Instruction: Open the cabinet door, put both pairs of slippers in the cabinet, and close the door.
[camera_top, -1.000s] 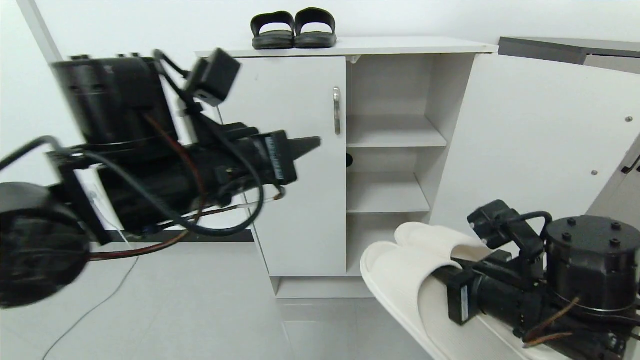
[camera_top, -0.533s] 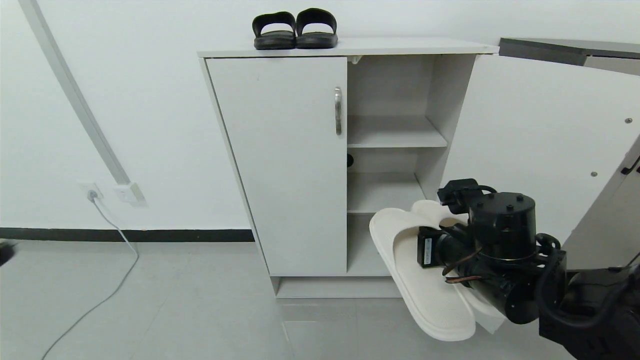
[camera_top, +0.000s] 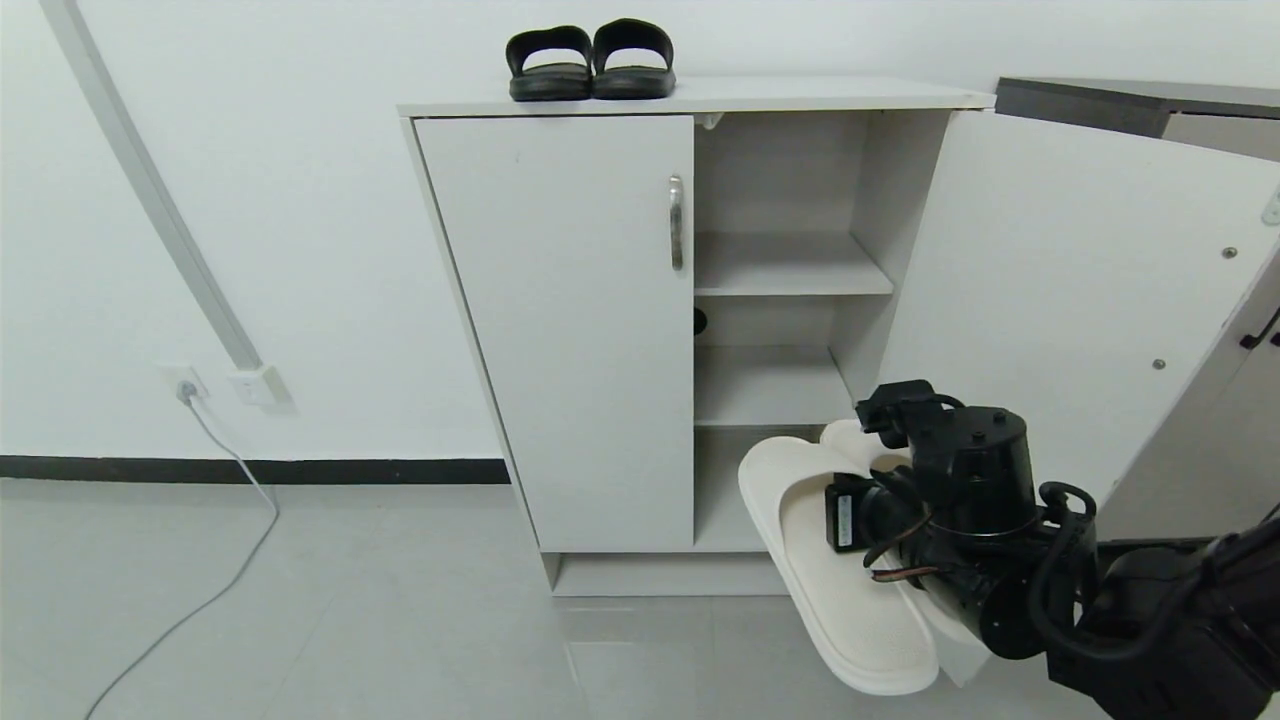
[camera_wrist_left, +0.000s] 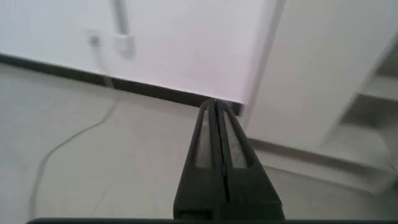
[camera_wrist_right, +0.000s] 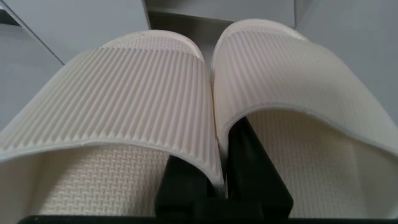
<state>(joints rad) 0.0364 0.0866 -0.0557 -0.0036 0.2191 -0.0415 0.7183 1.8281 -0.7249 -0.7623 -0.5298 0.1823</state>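
While the black slippers (camera_top: 590, 62) sit side by side on the cabinet top (camera_top: 820, 93), we judge the step in hand to be stowing the first pair. From the head view, the right-hand door (camera_top: 1040, 280) is swung wide open and the left-hand door (camera_top: 570, 330) is shut. The white slippers (camera_top: 850, 600) hang from the right gripper (camera_top: 835, 500), low and just in front of the open half. Their toes point toward the bottom compartment (camera_top: 725, 500). We cannot tell whether the toes have crossed the cabinet's front edge. The shelves above, including the lower shelf (camera_top: 770, 390), look bare of shoes.

Seen from the left wrist, the left gripper (camera_wrist_left: 216, 124) has its two fingers pressed flat together with nothing between them. It points down at bare floor, with the cabinet's corner off to one side, well apart from either pair.

Seen from the right wrist, the right claw is clamped on the inner strap edges of both white slippers (camera_wrist_right: 143, 81), pinching the pair together. The cabinet opening lies just beyond the toes.

As we read it, the next move calls for a level push forward into the compartment, low enough to clear the shelf above. The pair should then be set down before the fingers part. A skewed release could leave one slipper over the edge, where it would block the door. The black pair and the door closing remain to be done.
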